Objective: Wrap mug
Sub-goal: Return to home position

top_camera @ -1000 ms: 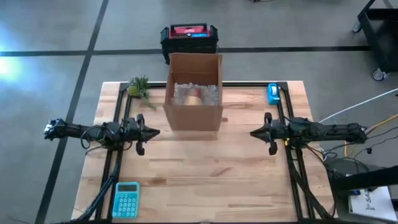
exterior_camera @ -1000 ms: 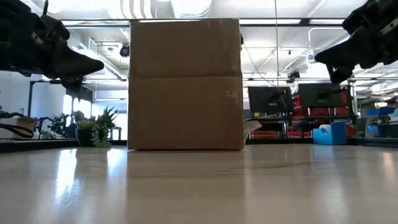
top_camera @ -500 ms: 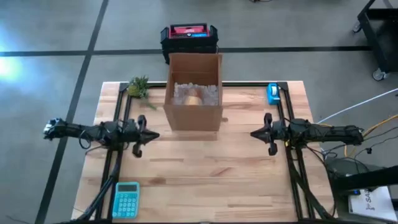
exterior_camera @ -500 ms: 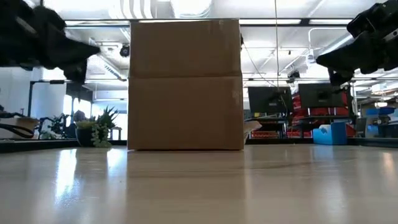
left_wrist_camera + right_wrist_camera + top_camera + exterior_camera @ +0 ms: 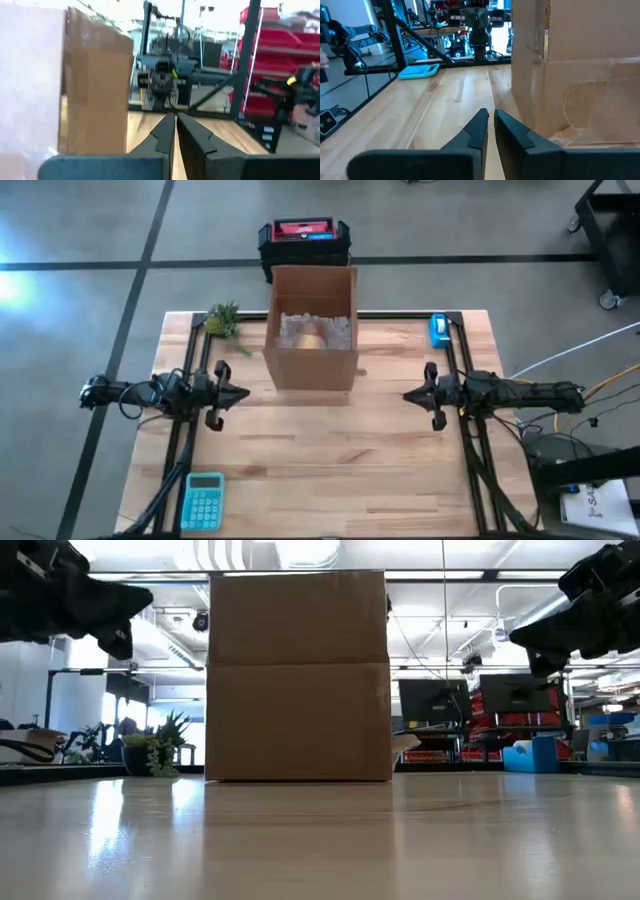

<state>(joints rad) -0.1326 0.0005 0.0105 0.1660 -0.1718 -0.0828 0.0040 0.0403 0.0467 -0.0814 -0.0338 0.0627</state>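
An open cardboard box (image 5: 311, 330) stands upright on the table's far middle. Inside it lies clear bubble wrap around a tan rounded shape (image 5: 313, 338); whether that is the mug I cannot tell. My left gripper (image 5: 245, 392) hovers shut left of the box's near corner, above the table (image 5: 148, 597), its fingertips together in its wrist view (image 5: 176, 118). My right gripper (image 5: 406, 393) hovers shut to the right of the box (image 5: 514, 637), fingers closed (image 5: 491, 114), with the box wall (image 5: 580, 70) beside it. Neither holds anything.
A turquoise calculator (image 5: 203, 500) lies at the near left. A small green plant (image 5: 222, 320) sits at the far left and a blue tape dispenser (image 5: 438, 330) at the far right. A black and red crate (image 5: 304, 240) stands behind the table. Bare wood (image 5: 330, 470) fills the near half.
My left gripper has risen and drawn back a little toward the table's left edge, still shut. The box and my right gripper have stayed put.
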